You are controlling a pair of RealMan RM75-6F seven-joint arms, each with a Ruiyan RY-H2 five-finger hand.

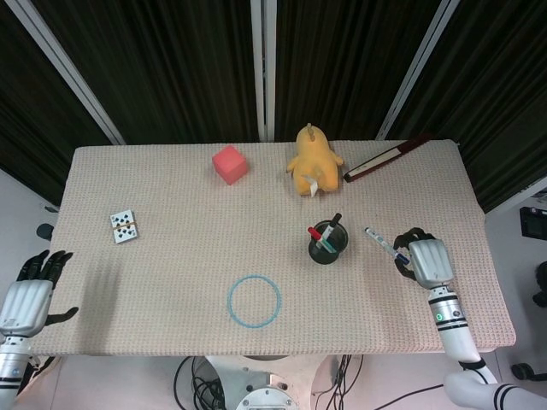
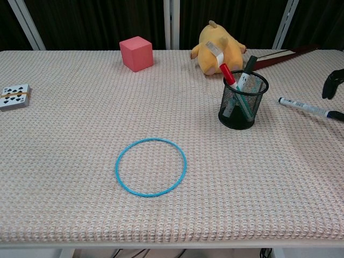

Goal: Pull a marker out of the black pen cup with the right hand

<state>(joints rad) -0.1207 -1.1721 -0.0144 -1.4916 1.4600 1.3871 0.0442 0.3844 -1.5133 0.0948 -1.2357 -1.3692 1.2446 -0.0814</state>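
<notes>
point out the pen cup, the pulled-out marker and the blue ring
pen cup point(image 2: 242, 110), chest view, on its mesh wall
marker point(image 2: 303, 107), chest view, mid-barrel, right of the cup
blue ring point(image 1: 231, 293), head view, on its left edge

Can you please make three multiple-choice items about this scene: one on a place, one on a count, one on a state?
1. Where is the blue ring?
A. in front of the black pen cup, to its left
B. behind the red cube
C. around the playing cards

2. How many markers stand in the cup?
A. none
B. two
C. five

3. The white marker is
A. in the cup
B. under the plush duck
C. outside the cup, at the right hand

Key: 1 A, the ring lies nearer the table's front edge; 2 B, red and dark caps show; 3 C, it lies right of the cup.
</notes>
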